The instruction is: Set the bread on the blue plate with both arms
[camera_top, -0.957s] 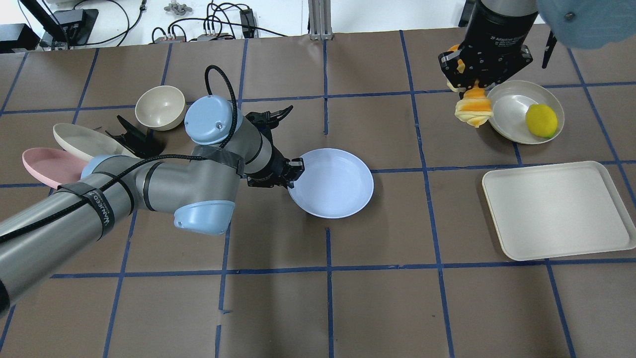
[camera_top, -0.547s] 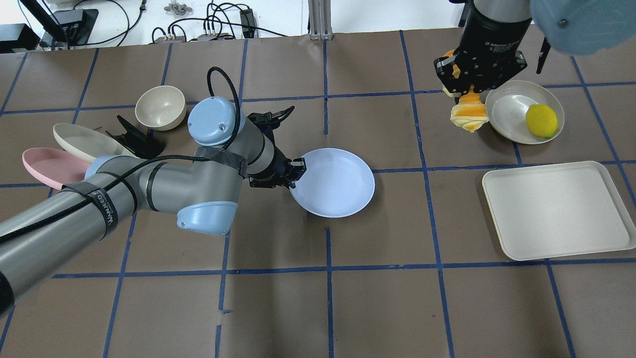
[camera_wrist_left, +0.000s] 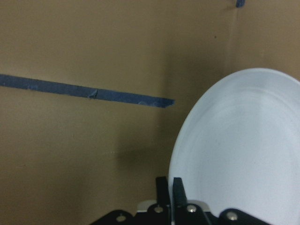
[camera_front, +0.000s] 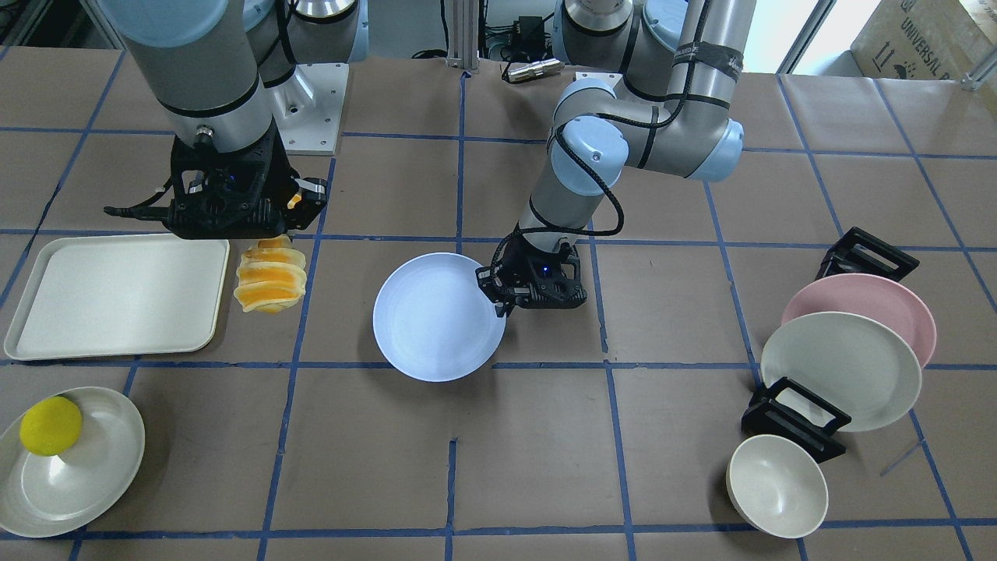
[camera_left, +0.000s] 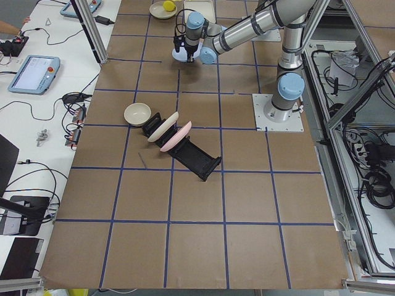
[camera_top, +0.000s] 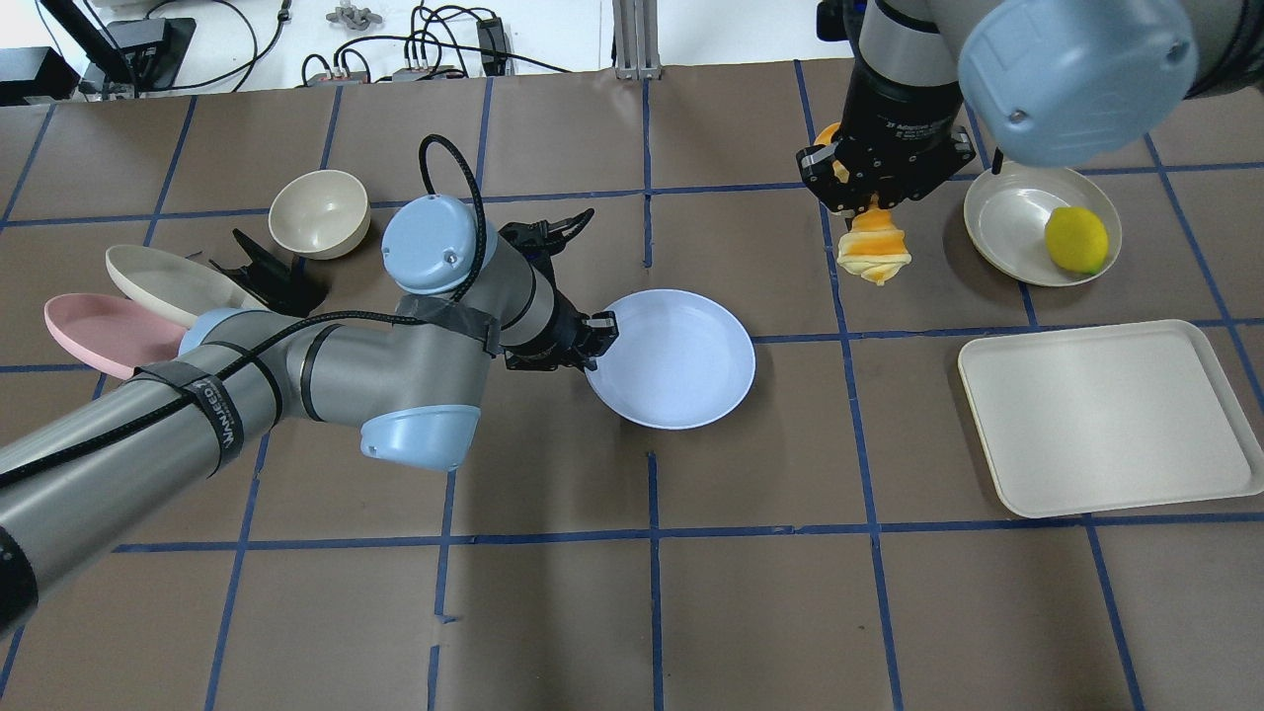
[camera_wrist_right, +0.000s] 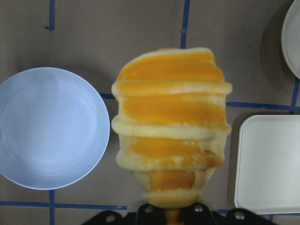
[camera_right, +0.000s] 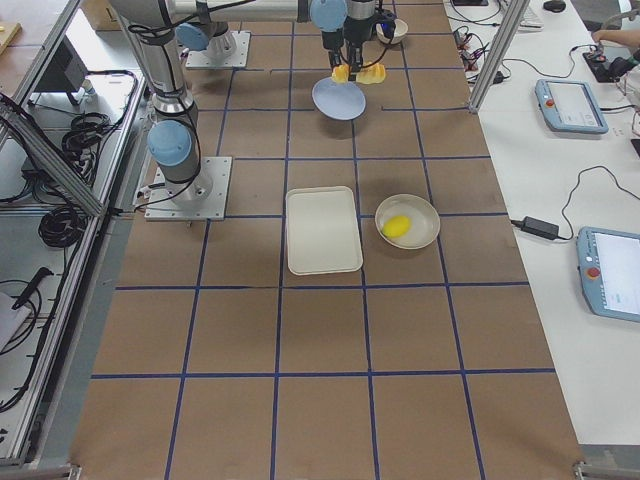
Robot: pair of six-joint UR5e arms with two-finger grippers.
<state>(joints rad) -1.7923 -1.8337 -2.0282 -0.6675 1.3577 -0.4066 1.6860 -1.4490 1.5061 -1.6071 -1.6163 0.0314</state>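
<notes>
Item 1. Table covered in brown paper (camera_front: pixel 537 436), gridded with blue tape.

Item 2. Black two-finger right gripper (camera_front: pixel 269 231), at the view's left, clamped on the top end of a ridged orange-and-cream striped bread loaf (camera_front: pixel 270 282). The loaf hung upright, just beside the rectangular cream plastic tray (camera_front: pixel 117 296).

Item 3. Black two-finger left gripper (camera_front: pixel 499 299), blue light lit, pinched the rim of a round pale-blue plastic plate (camera_front: pixel 428 323) near the table's middle, on its view-right side.

Item 4. Round cream plate (camera_front: pixel 86 475) at lower left, carrying a yellow-green ball (camera_front: pixel 51 425) against its rim.

Item 5. Black wire rack (camera_front: pixel 794 421) at right, holding a round pink plate (camera_front: pixel 872 300) and a second cream plate (camera_front: pixel 841 370) on edge.

Item 6. Cream round bowl (camera_front: pixel 776 485), just beside the rack.
</notes>
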